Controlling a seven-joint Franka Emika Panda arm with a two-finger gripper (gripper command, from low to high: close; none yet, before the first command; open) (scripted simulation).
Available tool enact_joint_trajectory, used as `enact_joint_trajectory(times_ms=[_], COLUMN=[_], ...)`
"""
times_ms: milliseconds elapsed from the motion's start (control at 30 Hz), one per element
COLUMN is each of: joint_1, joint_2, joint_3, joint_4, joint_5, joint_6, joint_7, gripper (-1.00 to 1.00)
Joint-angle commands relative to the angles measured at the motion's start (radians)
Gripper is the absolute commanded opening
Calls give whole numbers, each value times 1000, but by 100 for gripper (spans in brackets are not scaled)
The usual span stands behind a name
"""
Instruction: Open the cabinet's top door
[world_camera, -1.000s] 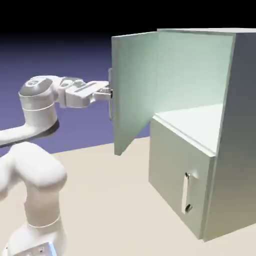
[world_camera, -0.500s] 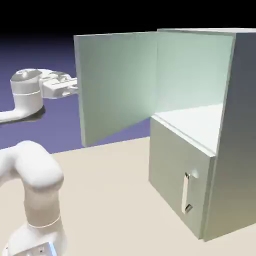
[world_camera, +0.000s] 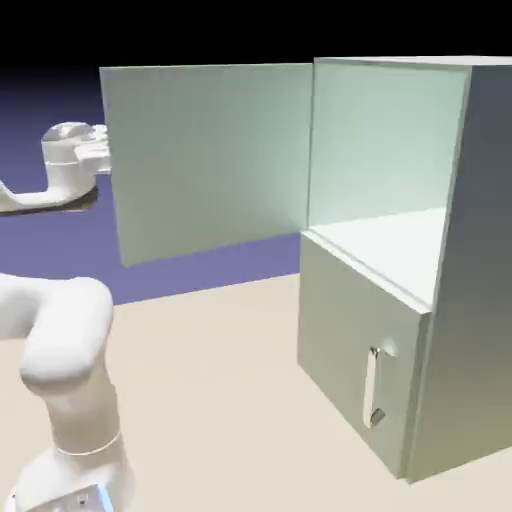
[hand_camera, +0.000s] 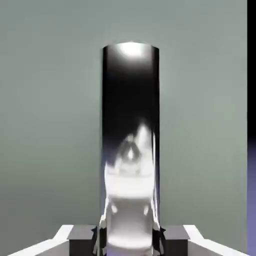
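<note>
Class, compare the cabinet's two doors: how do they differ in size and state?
The top door is taller; the bottom door is shorter. The top door stands swung wide open, while the bottom door is shut. Both are flat grey-green panels with a silver bar handle.

Glossy white rounded arm (world_camera: 70, 340), grey-tipped fingers (hand_camera: 176, 239).

We have our white Franka Panda arm (world_camera: 72, 335) bent at the exterior view's left. Its wrist (world_camera: 68, 160) is raised high and points toward the right. In the hand view, our two grey finger tips (hand_camera: 176, 240) are closed to a grip, one at each side of the middle.
</note>
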Motion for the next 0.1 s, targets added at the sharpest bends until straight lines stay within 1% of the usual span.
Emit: enact_joint_trajectory(times_ms=[0, 33, 67], joint_1=[-31, -31, -31], joint_2=[0, 0, 0], joint_3=[16, 16, 16], joint_4=[31, 31, 31], joint_5=[7, 7, 7], joint_6=[-23, -23, -23], joint_7=[-5, -5, -5], gripper=[-100, 100, 100])
